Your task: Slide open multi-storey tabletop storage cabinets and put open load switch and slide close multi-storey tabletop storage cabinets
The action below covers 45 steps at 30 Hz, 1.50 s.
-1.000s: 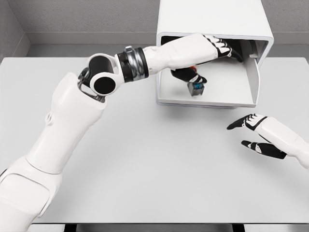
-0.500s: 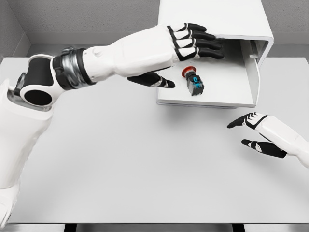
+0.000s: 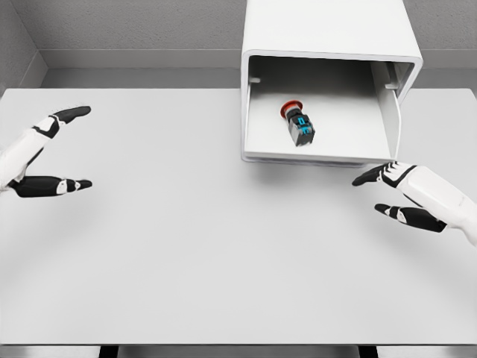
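The white storage cabinet (image 3: 328, 30) stands at the back of the table, its drawer (image 3: 320, 155) slid out toward me. Inside the drawer lies the load switch (image 3: 299, 124), a small dark block with a red button and blue marks, tilted on its side. My left hand (image 3: 71, 148) hovers over the table's far left, fingers spread and holding nothing. Just in front of the drawer's right corner is my right hand (image 3: 380, 192), open, its fingers pointing left.
The grey table (image 3: 223, 246) stretches wide in front of the cabinet. A grey wall runs behind it. The drawer's front lip juts out over the table at centre right.
My left arm has pulled back from the drawer to the table's far left, leaving the load switch lying in the drawer. The right hand has shifted slightly toward the drawer front.
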Each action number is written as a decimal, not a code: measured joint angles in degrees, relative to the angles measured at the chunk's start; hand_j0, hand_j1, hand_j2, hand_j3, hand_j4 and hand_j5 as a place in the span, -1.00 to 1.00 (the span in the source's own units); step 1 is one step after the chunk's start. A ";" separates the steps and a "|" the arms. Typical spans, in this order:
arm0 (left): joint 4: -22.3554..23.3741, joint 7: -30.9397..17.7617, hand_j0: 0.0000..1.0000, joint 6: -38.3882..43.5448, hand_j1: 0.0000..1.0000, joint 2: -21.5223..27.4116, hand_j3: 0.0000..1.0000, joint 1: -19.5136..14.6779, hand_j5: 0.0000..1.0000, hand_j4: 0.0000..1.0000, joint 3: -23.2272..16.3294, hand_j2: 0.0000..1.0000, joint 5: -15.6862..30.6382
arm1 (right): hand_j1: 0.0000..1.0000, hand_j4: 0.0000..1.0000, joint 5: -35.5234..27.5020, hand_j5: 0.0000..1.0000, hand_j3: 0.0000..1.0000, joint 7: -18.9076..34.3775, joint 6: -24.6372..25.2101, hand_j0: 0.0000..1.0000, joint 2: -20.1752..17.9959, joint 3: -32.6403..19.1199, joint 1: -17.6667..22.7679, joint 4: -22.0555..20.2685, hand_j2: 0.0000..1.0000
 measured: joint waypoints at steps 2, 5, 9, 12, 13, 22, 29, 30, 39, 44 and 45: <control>0.83 0.00 1.00 -0.01 1.00 -0.10 1.00 0.26 1.00 1.00 -0.44 1.00 -0.35 | 0.41 0.41 0.04 0.41 0.41 0.07 0.00 0.41 0.00 0.28 -0.61 0.03 0.41; 1.23 0.00 1.00 -0.02 1.00 -0.20 1.00 0.35 1.00 1.00 -0.78 1.00 -0.55 | 0.41 0.41 0.16 0.41 0.41 0.16 0.00 0.41 0.02 0.72 -1.32 0.15 0.41; 1.19 0.00 1.00 -0.01 1.00 -0.50 1.00 0.35 1.00 1.00 -0.92 1.00 -0.61 | 0.41 0.41 0.22 0.41 0.41 0.30 0.00 0.41 0.07 2.33 -3.25 0.38 0.41; 1.17 0.00 1.00 -0.01 1.00 -0.65 1.00 0.35 1.00 1.00 -0.95 1.00 -0.63 | 0.47 0.47 0.25 0.47 0.47 0.32 -0.01 0.47 0.10 3.19 -2.64 0.41 0.47; 1.15 0.00 1.00 -0.01 1.00 -0.68 1.00 0.35 1.00 1.00 -0.96 1.00 -0.64 | 0.47 0.47 0.21 0.47 0.47 0.32 -0.01 0.47 0.10 3.35 -2.37 0.32 0.47; 1.08 0.00 1.00 -0.01 1.00 -0.75 1.00 0.35 1.00 1.00 -1.02 1.00 -0.70 | 0.47 0.47 -0.01 0.47 0.47 0.29 0.00 0.47 0.67 8.60 -5.98 0.02 0.47; 1.08 0.00 1.00 -0.01 1.00 -0.74 1.00 0.35 1.00 1.00 -1.00 1.00 -0.67 | 0.47 0.47 0.21 0.47 0.47 0.36 0.00 0.47 2.06 12.42 -8.88 0.04 0.47; 1.08 0.00 1.00 -0.01 1.00 -0.74 1.00 0.35 1.00 1.00 -0.99 1.00 -0.67 | 0.47 0.47 0.30 0.47 0.47 0.37 -0.01 0.47 2.15 12.62 -8.88 0.09 0.47; 1.00 0.00 1.00 -0.01 1.00 -0.75 1.00 0.44 1.00 1.00 -0.98 1.00 -0.63 | 0.47 0.47 1.21 0.47 0.47 0.49 -0.01 0.47 2.44 14.36 -14.32 4.19 0.47; 0.99 0.00 1.00 -0.01 1.00 -0.75 1.00 0.44 1.00 1.00 -0.99 1.00 -0.63 | 0.54 0.54 1.63 0.54 0.54 1.12 0.00 0.54 2.90 15.09 -15.73 6.46 0.54; 0.99 0.00 1.00 -0.01 1.00 -0.75 1.00 0.44 1.00 1.00 -0.98 1.00 -0.63 | 0.54 0.54 1.70 0.54 0.54 1.19 0.00 0.54 3.01 15.20 -16.00 6.90 0.54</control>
